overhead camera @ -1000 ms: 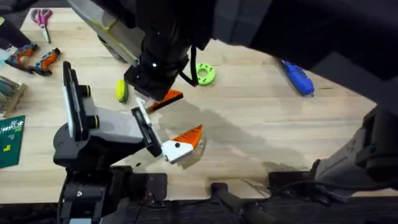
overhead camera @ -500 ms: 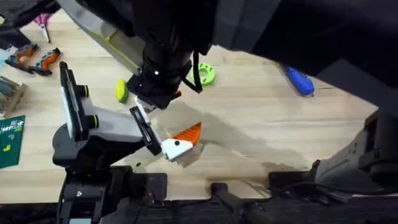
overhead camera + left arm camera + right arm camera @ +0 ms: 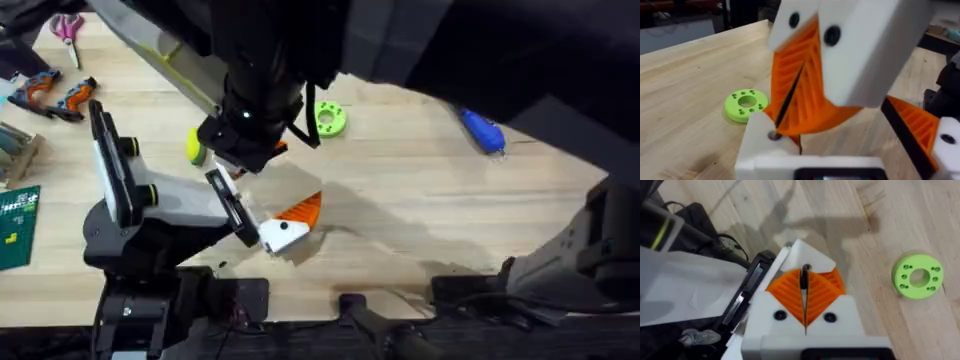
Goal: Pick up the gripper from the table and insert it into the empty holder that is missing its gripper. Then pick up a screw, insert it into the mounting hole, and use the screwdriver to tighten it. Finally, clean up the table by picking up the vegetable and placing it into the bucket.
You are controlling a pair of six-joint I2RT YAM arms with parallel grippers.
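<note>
My right gripper (image 3: 252, 152) hangs from the dark arm over the table's middle, shut on the orange gripper (image 3: 281, 149). In the left wrist view the right gripper (image 3: 790, 95) presses that orange gripper (image 3: 825, 117) against the bare white holder (image 3: 765, 145), beside its mounting hole. The holder (image 3: 802, 252) lies just beyond the right gripper (image 3: 805, 297). My left gripper (image 3: 255, 208) stands open; its other finger carries an orange pad (image 3: 303, 210). The yellow-green vegetable (image 3: 195, 146) lies left of the right gripper. The blue screwdriver (image 3: 481, 128) rests far right. The bucket and screws are out of view.
A green disc (image 3: 328, 118) with holes lies just right of the right gripper. Orange-handled pliers (image 3: 60, 95), pink scissors (image 3: 68, 27) and a green board (image 3: 15, 225) sit along the left edge. Bare wood stretches between the left gripper and the screwdriver.
The right gripper has stayed about where it was, still holding the orange gripper at the holder. The left arm has turned slightly, shifting its padded finger up and left.
</note>
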